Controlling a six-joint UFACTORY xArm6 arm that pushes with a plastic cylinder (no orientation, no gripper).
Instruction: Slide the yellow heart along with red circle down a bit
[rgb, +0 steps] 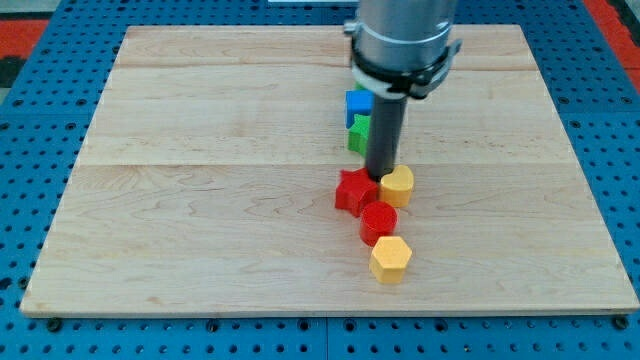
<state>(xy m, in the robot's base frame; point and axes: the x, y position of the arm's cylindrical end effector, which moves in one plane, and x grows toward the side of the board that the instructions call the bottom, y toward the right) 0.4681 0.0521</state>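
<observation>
A pale wooden surface (200, 200) of joined planks fills most of the view under even, soft light. Around it lies a blue perforated base (30, 330) with regular rows of holes. Red patches (30, 25) show at both top corners.

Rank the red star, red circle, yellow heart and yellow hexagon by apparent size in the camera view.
1. Red star, widest.
2. Yellow hexagon and red circle: look alike; the hexagon sits nearer the view's bottom, so I won't separate them.
3. Yellow heart, smallest-looking, with my tip just behind it to the left.
</observation>
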